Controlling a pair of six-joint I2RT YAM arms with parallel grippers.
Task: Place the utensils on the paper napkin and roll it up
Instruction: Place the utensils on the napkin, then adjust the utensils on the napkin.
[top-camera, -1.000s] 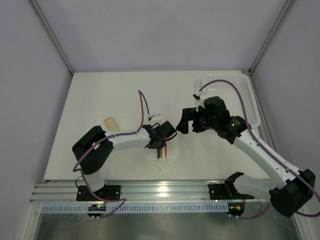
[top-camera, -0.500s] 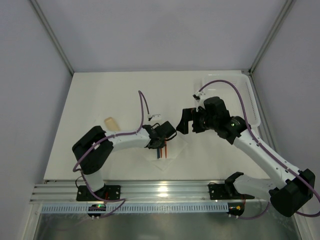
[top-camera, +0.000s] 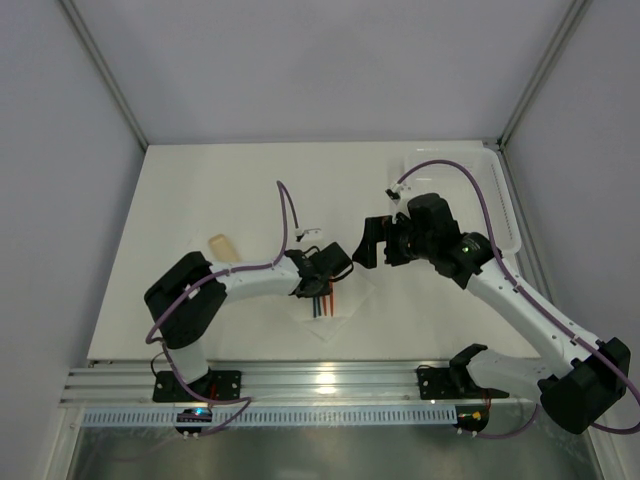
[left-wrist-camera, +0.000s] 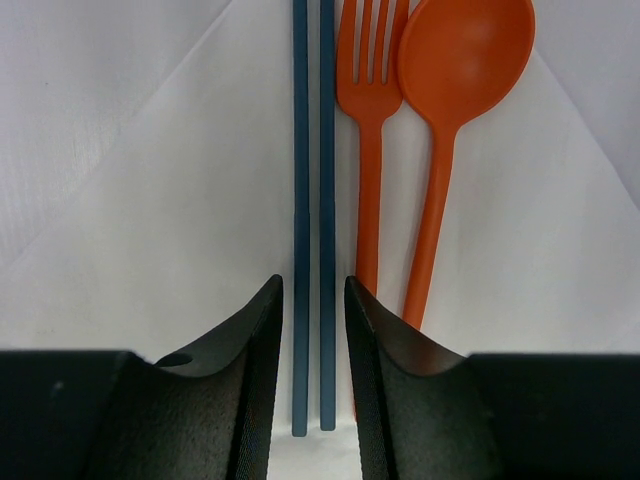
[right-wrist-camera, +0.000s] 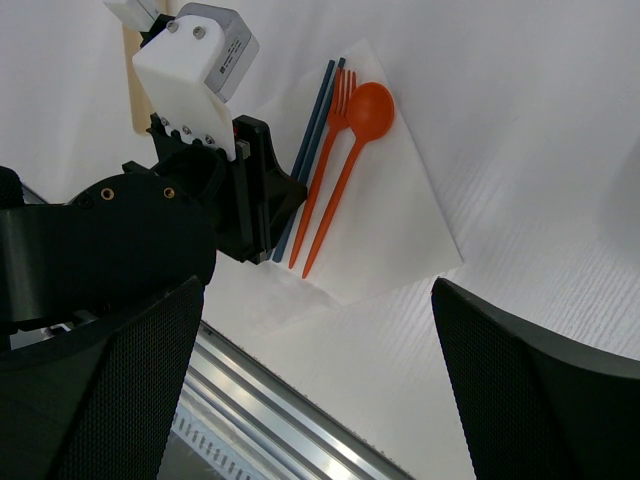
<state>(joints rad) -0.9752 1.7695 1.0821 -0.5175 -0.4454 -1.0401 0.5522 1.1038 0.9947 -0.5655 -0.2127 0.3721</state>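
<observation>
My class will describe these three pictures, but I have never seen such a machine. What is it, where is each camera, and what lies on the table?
These are two robot arms, left and right, bolted to a table, each ending in a two-finger gripper. The wide picture looks down from above; the other two come from cameras on the wrists. A white paper napkin lies before the arms, carrying two blue chopsticks, an orange fork and an orange spoon side by side. The left gripper straddles the chopsticks, jaws slightly apart, gripping nothing. The right gripper hangs wide open and empty. A tan piece lies farther left.
</observation>
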